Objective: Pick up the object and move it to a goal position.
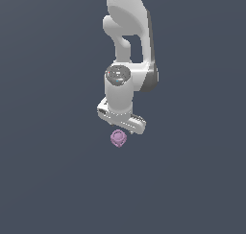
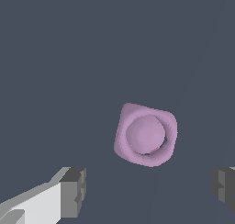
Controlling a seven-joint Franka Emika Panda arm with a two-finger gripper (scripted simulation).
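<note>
In the exterior view the white arm (image 1: 126, 31) comes down from the top centre of the frame, and its tool (image 1: 122, 125) hangs just above the middle. The pale purple-pink object (image 1: 118, 138) sits directly below the tool's lower edge, slightly below the frame's centre, against the plain dark grey bench (image 1: 48, 180). Whether the object touches the tool cannot be told from this angle.

In the wrist view the object (image 2: 146, 135) appears as a rounded, squarish lump with a raised ring around a domed centre. Two grey fingertips (image 2: 73, 192) show, one on each side, and the tool (image 2: 149, 191) stands wide open between them, its gap much broader than the object. The object lies clear of both fingertips, touching neither, and the tool holds nothing.
</note>
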